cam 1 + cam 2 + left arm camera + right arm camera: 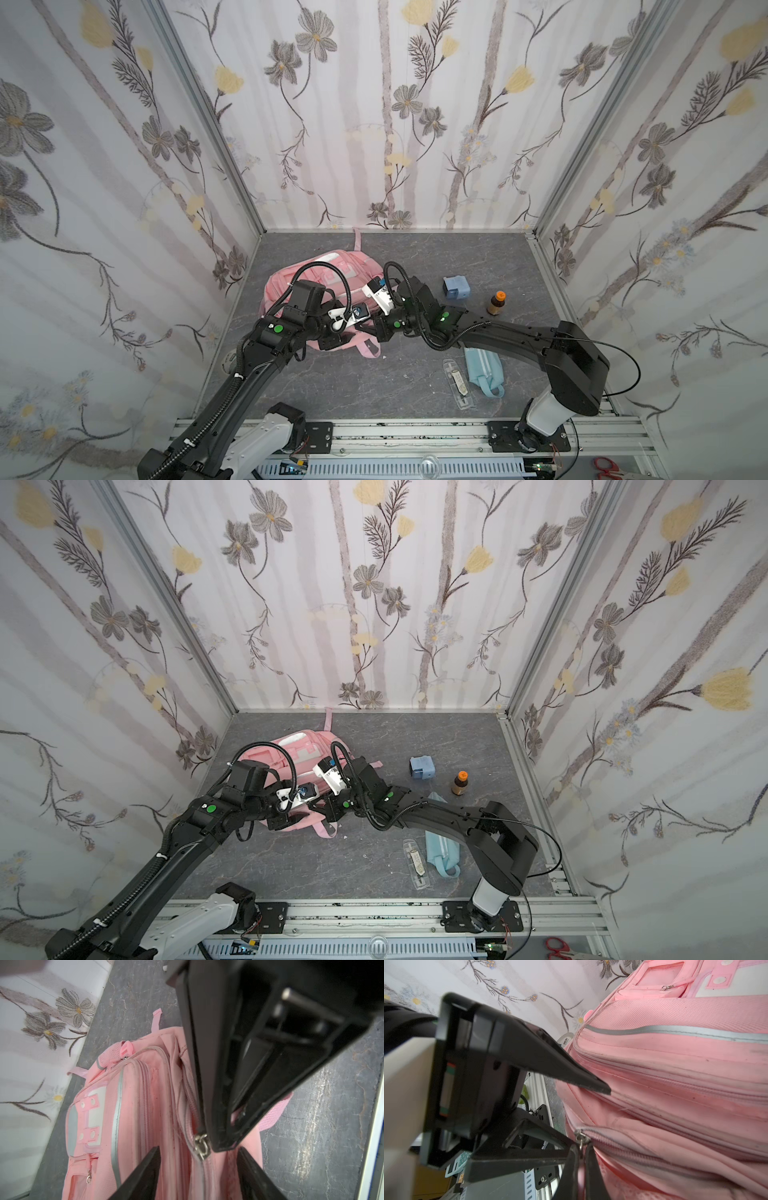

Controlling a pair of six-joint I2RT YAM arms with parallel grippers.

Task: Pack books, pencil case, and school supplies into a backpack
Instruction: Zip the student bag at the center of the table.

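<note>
The backpack lay flat on the worktop; the right gripper, jaws pressed together, pinched its main zip pull; the left gripper, jaws spread, straddled that zip just beside it.

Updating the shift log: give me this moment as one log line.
phase: at backpack | right claw: shut on zipper pull | left claw: open, flanking pull | unpacked: pencil case, clear case, blue gadget
</note>
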